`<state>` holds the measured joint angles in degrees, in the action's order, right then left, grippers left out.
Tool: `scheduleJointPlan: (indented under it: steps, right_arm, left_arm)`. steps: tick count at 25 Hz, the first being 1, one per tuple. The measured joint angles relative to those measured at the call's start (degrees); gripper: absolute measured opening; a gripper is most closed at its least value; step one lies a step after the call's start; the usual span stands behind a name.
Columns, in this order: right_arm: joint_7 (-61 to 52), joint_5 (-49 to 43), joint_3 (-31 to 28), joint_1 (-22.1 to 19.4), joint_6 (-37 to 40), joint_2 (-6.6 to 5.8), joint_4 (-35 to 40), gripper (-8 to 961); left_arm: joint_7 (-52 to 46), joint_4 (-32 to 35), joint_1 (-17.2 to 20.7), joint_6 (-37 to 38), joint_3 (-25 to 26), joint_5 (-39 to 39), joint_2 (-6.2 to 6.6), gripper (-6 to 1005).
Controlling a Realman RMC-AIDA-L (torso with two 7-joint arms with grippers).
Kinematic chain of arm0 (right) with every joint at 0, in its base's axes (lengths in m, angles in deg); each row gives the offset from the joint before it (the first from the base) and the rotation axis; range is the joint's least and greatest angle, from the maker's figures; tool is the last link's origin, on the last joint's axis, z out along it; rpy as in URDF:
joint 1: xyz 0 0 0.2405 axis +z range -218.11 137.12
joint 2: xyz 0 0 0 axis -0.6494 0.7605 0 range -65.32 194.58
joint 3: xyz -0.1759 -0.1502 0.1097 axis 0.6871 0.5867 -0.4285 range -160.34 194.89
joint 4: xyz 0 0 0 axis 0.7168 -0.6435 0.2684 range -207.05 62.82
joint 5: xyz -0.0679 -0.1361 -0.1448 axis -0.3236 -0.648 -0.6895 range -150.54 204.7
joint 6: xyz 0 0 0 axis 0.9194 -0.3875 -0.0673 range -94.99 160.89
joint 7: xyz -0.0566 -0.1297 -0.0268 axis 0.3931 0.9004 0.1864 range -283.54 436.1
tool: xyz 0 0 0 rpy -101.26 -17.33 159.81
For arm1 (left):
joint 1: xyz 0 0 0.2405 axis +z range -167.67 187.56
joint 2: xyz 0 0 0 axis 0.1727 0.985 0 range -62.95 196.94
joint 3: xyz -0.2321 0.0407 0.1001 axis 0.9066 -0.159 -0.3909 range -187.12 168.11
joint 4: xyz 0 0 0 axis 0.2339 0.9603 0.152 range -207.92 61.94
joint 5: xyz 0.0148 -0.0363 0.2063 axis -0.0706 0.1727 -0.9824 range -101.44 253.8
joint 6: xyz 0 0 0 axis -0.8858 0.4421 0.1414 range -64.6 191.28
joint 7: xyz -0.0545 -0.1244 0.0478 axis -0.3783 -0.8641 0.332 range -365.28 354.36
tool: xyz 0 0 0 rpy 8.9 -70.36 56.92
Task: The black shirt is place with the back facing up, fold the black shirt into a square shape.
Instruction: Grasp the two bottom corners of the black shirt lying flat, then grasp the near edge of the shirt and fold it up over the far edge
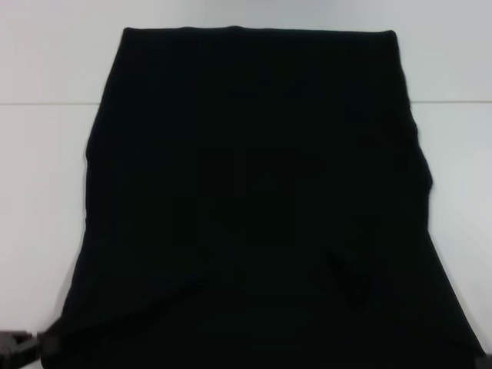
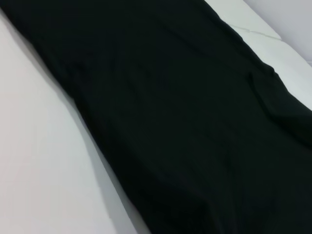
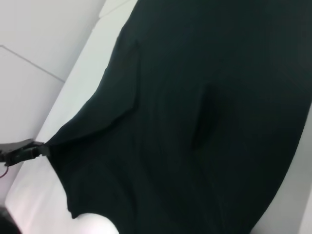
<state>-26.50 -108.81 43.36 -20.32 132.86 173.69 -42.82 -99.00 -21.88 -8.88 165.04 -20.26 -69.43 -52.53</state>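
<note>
One black shirt (image 1: pixel 254 192) spread flat on white table (image 1: pixel 46 154), filling centre from 12 to 6 o'clock, plain side up, no lettering showing. Left gripper (image 1: pixel 29 344) at 7 o'clock, clamped on near corner, fabric drawn to a point. Right gripper not made out in any view. Likely first fold just starting, no layer turned over yet. Next: lift corner, carry toward 12 o'clock, keep edge taut.

A plain white table (image 1: pixel 46 154) fills the frame edges, with a thin seam line (image 1: pixel 50 103) crossing its upper part.
</note>
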Motion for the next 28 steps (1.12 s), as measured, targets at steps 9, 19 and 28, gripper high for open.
scheduleJointPlan:
  steps: [9,19,28]
  right_arm:
    - [4.69,-0.13,0.18,-4.10,4.48,-0.71,0.33,74]
    - [5.28,0.17,-4.47,0.73,4.09,-0.81,1.50,74]
    - [4.17,0.34,-13.45,10.97,-3.71,-0.69,2.03,73]
  left_arm:
    - [0.53,1.14,1.43,5.53,0.47,-2.66,-0.32,21]
    - [-1.74,-1.70,-5.15,4.11,1.72,0.91,1.30,22]
    - [-5.17,-12.50,-18.92,-11.17,1.98,6.22,5.36,22]
